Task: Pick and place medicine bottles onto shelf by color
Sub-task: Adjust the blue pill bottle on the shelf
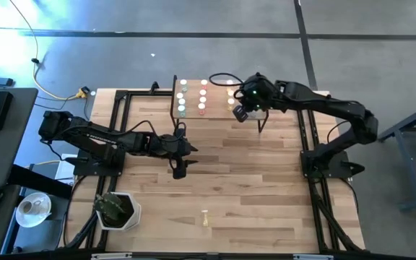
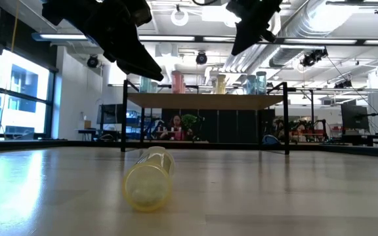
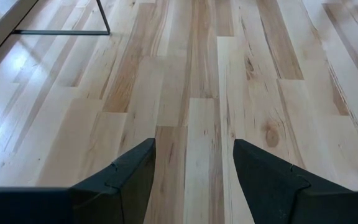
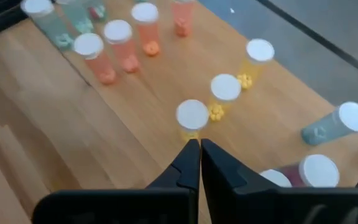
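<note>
Right gripper (image 4: pixel 200 149) closed, empty, over shelf (image 4: pixel 135 93); three yellow bottles (image 4: pixel 225 90) just ahead, four pink (image 4: pixel 120 37) beyond. Left gripper (image 3: pixel 194 165) open over table (image 3: pixel 185 62); one yellow bottle (image 1: pixel 205 217) lying well apart

wide bare tabletop (image 1: pixel 251 180) lies open; only a fallen yellow bottle (image 1: pixel 205 216), a potted plant and the crowded shelf (image 1: pixel 193 114) obstruct

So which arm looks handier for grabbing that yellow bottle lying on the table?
Probably the left. Its open end effector hangs over the table's middle, nearer the fallen yellow bottle; the right end effector is shut above the shelf.
</note>
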### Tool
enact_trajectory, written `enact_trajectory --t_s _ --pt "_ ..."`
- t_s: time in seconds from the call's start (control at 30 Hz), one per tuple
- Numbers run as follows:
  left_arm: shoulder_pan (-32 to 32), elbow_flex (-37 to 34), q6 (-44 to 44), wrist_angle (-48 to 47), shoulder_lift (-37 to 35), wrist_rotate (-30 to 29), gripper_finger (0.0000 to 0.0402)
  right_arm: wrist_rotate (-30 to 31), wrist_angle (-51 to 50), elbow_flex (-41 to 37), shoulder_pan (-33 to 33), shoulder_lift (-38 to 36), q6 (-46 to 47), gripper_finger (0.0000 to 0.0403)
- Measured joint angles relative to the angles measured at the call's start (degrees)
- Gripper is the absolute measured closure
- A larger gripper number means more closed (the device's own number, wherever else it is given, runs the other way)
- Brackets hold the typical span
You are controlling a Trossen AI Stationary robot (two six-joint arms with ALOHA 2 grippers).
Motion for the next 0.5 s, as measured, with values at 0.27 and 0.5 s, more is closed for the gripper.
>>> enact_trajectory --t_s 0.27,0.5 --pt "-0.01 0.00 -0.01 0.00 0.00 0.00 0.0195 -0.10 -3.92 0.04 -2.51 3.38 1.22 0.0401" --pt "0.00 0.01 -0.02 0.00 0.00 0.00 0.0195 -1.38 -3.83 0.04 -3.47 5.58 1.22 0.0402"
